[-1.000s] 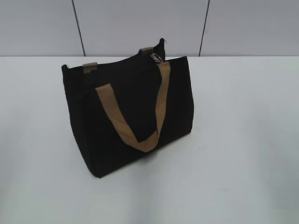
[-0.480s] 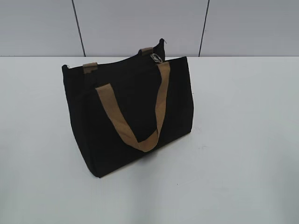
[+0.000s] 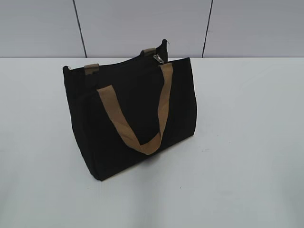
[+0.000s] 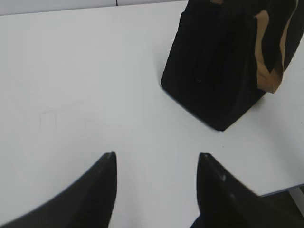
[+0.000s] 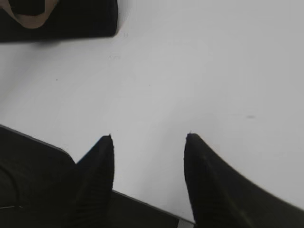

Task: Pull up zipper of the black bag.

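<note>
The black bag (image 3: 133, 118) stands upright at centre-left of the exterior frame on a white bench (image 3: 247, 142), its silvery zipper (image 3: 158, 59) pull at the top edge. The left tool (image 4: 156, 156) and right tool (image 5: 148, 137) hang empty, jaws apart, well away. Best to steady the bag with one tool before pinching the pull.

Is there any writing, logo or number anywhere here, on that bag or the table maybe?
None can be read.
The black bag shows plain fabric and tan handles, no label or logo in any view.
The silvery zipper pull is too small to tell if it bears a mark.
The white table is unmarked.
</note>
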`<action>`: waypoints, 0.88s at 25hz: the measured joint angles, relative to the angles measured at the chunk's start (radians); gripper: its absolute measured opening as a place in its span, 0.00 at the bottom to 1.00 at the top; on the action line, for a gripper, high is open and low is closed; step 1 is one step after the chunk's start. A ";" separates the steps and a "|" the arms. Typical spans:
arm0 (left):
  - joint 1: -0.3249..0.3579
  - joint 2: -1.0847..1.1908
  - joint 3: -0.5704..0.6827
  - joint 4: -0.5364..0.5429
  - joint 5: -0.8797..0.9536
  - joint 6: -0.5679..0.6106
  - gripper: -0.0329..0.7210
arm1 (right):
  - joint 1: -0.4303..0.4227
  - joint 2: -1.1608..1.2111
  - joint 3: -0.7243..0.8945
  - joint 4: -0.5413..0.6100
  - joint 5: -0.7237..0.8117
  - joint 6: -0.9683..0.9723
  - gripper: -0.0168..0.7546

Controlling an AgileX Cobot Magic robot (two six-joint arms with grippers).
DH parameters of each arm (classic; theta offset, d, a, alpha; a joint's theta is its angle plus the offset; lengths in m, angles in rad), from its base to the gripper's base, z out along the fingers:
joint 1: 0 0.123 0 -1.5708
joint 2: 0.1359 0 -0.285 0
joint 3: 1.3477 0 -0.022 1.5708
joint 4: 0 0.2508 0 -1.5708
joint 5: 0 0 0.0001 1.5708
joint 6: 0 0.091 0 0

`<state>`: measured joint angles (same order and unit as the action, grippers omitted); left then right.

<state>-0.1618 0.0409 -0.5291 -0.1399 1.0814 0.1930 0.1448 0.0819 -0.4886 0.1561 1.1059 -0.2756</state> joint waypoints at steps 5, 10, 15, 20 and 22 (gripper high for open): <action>0.000 -0.046 0.000 -0.001 -0.004 -0.001 0.58 | 0.000 -0.087 0.000 0.001 0.000 0.000 0.51; 0.000 -0.050 0.000 -0.001 -0.007 -0.006 0.58 | 0.000 -0.089 0.000 0.001 0.000 0.001 0.51; 0.000 -0.050 0.000 -0.001 -0.008 -0.008 0.58 | 0.000 -0.089 0.000 -0.001 0.000 0.010 0.51; 0.000 -0.050 0.000 -0.001 -0.010 -0.009 0.58 | 0.000 -0.089 0.000 -0.009 0.000 0.028 0.51; 0.000 -0.050 0.000 -0.001 -0.011 -0.009 0.58 | 0.000 -0.089 0.000 -0.009 0.000 0.031 0.51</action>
<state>-0.1618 -0.0093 -0.5291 -0.1411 1.0704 0.1842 0.1448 -0.0074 -0.4886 0.1471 1.1059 -0.2446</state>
